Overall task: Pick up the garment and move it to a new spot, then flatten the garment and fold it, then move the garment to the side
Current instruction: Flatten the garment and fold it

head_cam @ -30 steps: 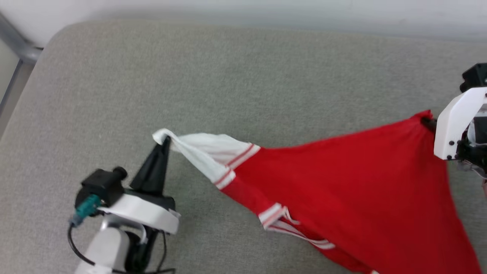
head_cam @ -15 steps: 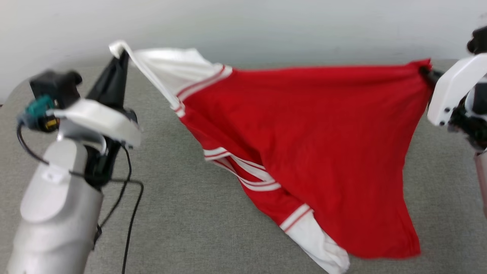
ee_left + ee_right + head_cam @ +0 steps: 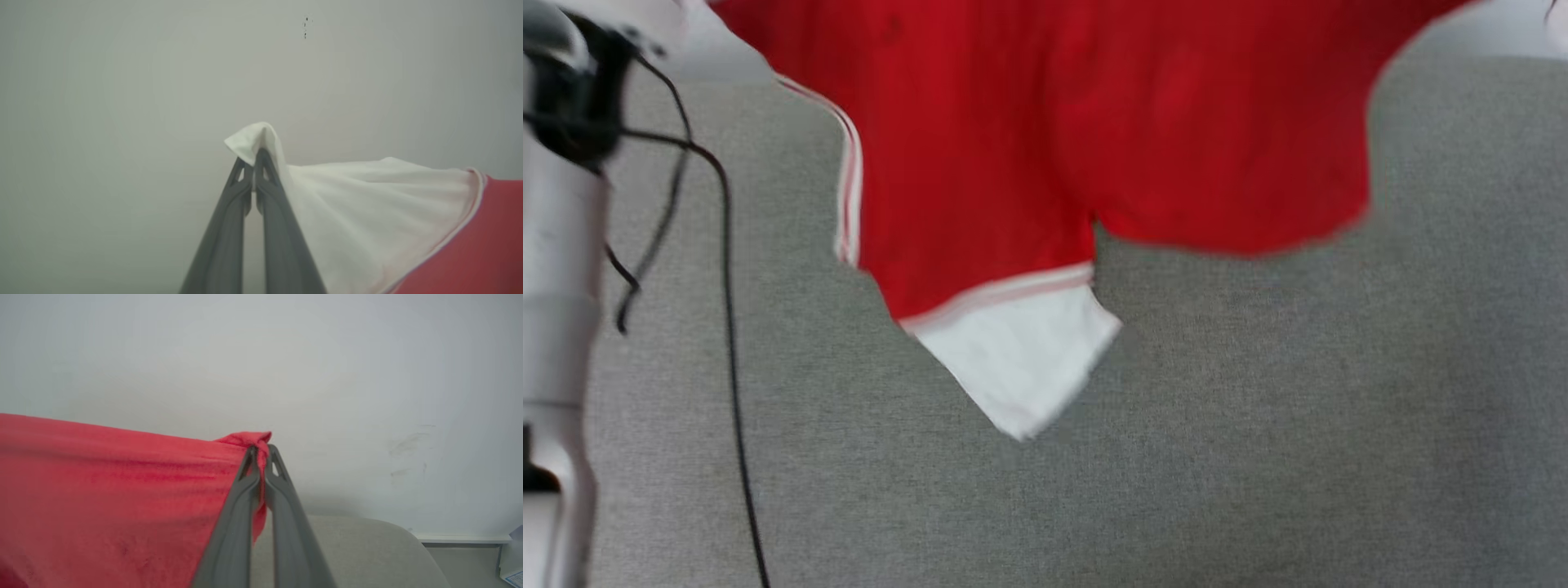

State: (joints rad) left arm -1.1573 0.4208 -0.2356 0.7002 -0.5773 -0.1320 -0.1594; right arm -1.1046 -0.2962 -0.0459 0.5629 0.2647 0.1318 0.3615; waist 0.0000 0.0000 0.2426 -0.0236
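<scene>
Garment [image 3: 1013, 122] hangs clamped in left fingers [image 3: 276, 228] and right fingers [image 3: 239, 522].

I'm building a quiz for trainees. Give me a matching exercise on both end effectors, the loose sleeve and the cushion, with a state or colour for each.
1. left end effector
2. right end effector
3. sleeve
4. cushion

a. grey
b. shut on red shirt edge
c. shut on white shirt corner
d. white, dangling

Pairs: 1-c, 2-b, 3-d, 4-a
</scene>
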